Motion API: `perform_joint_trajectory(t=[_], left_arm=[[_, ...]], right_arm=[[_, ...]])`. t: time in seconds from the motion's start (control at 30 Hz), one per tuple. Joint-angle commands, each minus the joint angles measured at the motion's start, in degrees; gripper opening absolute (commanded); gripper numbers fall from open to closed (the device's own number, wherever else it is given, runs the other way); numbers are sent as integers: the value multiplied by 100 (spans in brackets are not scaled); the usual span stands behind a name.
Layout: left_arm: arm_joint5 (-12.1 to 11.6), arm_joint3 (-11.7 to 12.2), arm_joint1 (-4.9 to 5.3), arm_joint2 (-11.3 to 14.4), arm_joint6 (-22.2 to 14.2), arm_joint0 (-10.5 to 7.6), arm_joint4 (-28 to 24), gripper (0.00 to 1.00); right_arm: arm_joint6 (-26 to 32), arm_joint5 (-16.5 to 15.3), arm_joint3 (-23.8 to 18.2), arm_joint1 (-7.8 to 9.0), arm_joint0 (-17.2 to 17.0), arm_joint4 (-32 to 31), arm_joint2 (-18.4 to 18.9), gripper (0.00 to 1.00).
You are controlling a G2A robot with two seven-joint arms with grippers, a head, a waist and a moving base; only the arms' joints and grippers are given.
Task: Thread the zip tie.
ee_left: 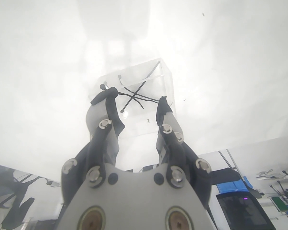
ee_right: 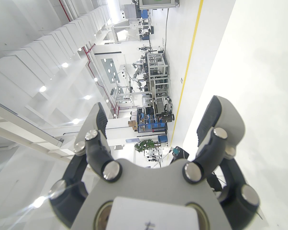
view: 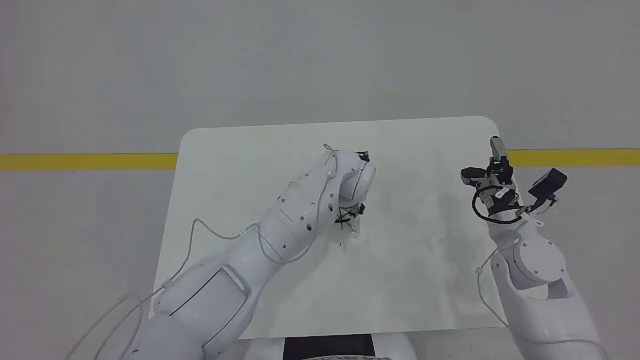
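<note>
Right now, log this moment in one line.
left fingers open over clear box of zip ties | right fingers open, empty, by table edge | threading not begun

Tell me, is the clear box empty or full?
Not empty: the clear plastic box holds a few thin black zip ties, crossed over each other.

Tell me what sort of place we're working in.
Probably a large factory or robotics test hall: a yellow line runs along the floor, framed machine cells stand in the distance with another robot arm, and the high ceiling carries rows of lights.
</note>
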Motion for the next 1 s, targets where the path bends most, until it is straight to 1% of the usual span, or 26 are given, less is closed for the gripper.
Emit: perform_joint_trajectory(t=[0.0, 0.2, 0.4, 0.6, 0.77, 0.97], left_arm=[[0, 40, -14, 22, 0, -33, -24, 35], [0, -7, -23, -5, 0, -94, -27, 35], [0, -38, 0, -19, 0, -40, 22, 36], [0, -56, 16, -15, 0, -27, 30, 35], [0, 3, 27, 4, 0, -35, 40, 35], [0, 104, 7, 52, 0, -66, 19, 35]], right_arm=[[0, 0, 0, 0, 0, 0, 0, 100], [0, 0, 0, 0, 0, 0, 0, 100], [0, 0, 0, 0, 0, 0, 0, 100], [0, 0, 0, 0, 0, 0, 0, 100], [0, 0, 0, 0, 0, 0, 0, 100], [0, 0, 0, 0, 0, 0, 0, 100]])
